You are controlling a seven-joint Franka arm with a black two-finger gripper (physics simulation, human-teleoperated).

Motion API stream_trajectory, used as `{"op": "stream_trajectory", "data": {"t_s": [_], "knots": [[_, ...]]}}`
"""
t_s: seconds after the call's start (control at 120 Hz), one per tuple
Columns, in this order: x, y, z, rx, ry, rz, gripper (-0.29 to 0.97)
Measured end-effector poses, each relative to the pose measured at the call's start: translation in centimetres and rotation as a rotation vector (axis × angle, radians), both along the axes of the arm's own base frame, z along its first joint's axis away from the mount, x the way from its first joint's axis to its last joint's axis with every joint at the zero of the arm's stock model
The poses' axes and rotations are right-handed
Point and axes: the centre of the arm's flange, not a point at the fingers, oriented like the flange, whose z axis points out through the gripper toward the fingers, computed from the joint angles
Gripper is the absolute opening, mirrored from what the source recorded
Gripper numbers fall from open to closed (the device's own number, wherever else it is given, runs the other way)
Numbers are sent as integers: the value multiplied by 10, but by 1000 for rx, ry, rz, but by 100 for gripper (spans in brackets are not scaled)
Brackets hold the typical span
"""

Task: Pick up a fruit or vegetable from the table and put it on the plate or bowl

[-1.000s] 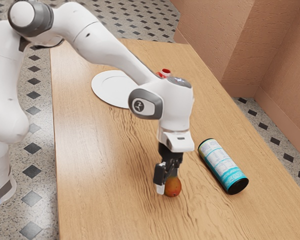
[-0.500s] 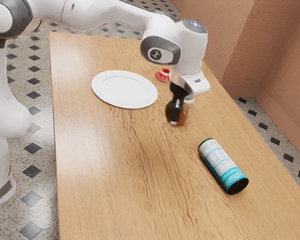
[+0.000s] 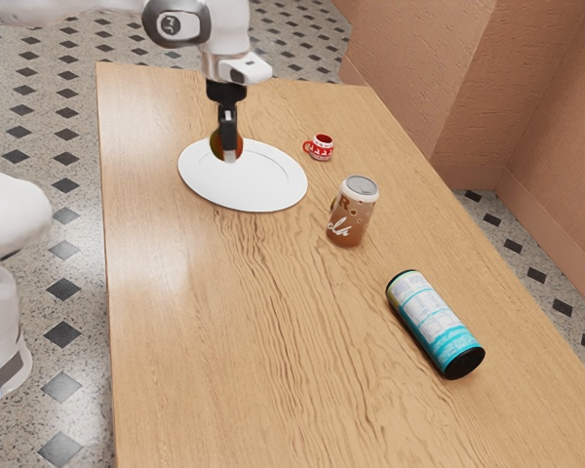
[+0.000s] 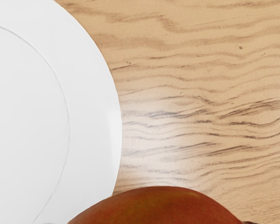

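- One white plate (image 3: 263, 185).
- One mango (image 4: 154, 207), above the plate's rim.
- One small red cup (image 3: 320, 147), near the plate.
- One brown lidded can (image 3: 351, 212), farther from the plate.
- One teal canister (image 3: 434, 324), farthest from the plate.

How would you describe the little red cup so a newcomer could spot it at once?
On the wooden table, find the white plate. Just off its rim, toward the exterior view's right, stands the red cup. It is tiny, red with white markings, unlike the taller brown can nearby.

Table (image 3: 224, 322) — plate (image 3: 263, 185), cup (image 3: 320, 147), can (image 3: 351, 212), canister (image 3: 434, 324)
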Motion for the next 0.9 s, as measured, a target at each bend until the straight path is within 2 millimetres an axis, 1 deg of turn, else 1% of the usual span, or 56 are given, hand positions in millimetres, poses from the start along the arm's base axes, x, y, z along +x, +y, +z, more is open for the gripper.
{"op": "stream_trajectory", "data": {"t_s": [0.058, 0.175, 0.3, 0.408, 0.508, 0.542, 0.592, 0.633, 0.675, 0.692, 0.708, 0.775, 0.833, 0.9], "knots": [[8, 5, -11, 14, -35, -14, 41], [21, 20, -28, 72, -111, -20, 43], [30, 37, -48, 113, -145, 12, 42], [30, 65, -77, 94, -135, 75, 42], [39, 81, -82, 110, -163, 111, 42], [42, 89, -86, 117, -172, 129, 42], [45, 106, -100, 120, -178, 164, 43], [46, 120, -117, 113, -179, 191, 43], [48, 127, -128, 104, -191, 207, 43], [50, 128, -129, 104, -202, 209, 42], [53, 127, -126, 105, -215, 208, 46], [57, 118, -105, 122, -258, 200, 54], [54, 109, -85, 120, -241, 204, 58], [45, 113, -92, 69, -163, 241, 61]]}}
